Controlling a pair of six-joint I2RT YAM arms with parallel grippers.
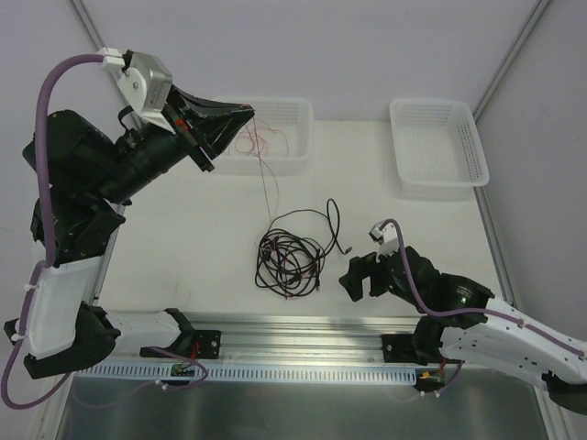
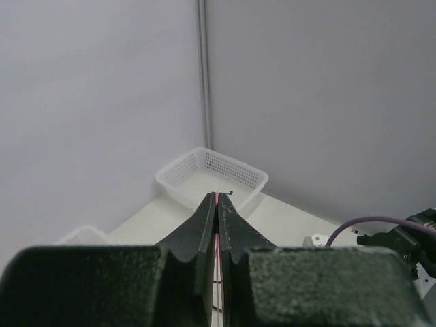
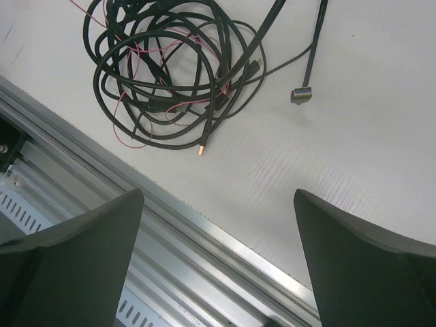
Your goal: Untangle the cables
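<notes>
Two pincers work over the bench (image 1: 413, 238). The left pincer (image 1: 244, 112) is raised high at the near-left edge of the left basket (image 1: 298, 161). It is clenched on a fine red-pink wire (image 2: 216, 204), which shows as a thin line between its closed fingers. Loops of that wire lie in the basket, and one strand runs down to a loose coil of black cables (image 1: 292, 257) on the bench. The right pincer (image 1: 359, 275) hovers just right of the coil, jaws spread wide and grasping nothing. The right basket (image 1: 438, 188) sits well apart.
</notes>
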